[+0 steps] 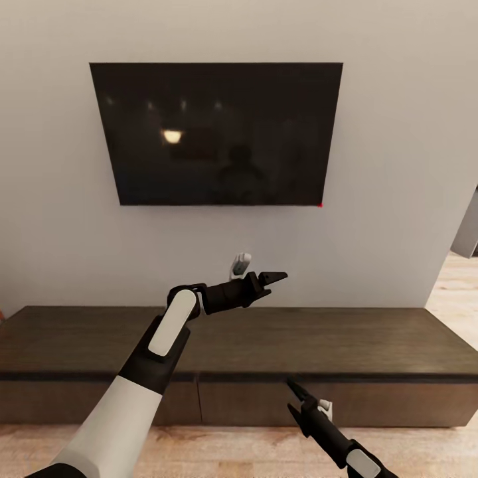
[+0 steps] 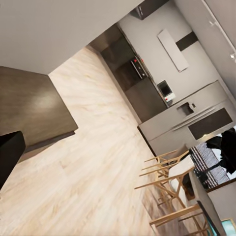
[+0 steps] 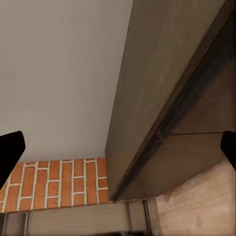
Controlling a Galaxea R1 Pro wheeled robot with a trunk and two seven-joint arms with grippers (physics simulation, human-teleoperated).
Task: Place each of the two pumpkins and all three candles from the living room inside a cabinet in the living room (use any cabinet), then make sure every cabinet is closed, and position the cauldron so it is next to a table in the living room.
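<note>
The cabinet (image 1: 219, 358) stretches across the lower half of the head view, its long axis running left to right under the wall-mounted television (image 1: 218, 133), with all its drawer fronts flush and shut. The right gripper (image 1: 300, 397) sits at the lower right of the frame, low in front of the centre-right drawer front, fingertips aimed up at the seam under the top board. In the right wrist view its dark fingers (image 3: 10, 152) stand at opposite edges of the picture, so the jaws are spread with nothing between them. The left gripper (image 1: 269, 279) hangs above the cabinet top near the frame's middle, pointing right; whether it is spread or closed I cannot tell. The right arm is clearly nearer the drawers, so it probably suits any pull.
</note>
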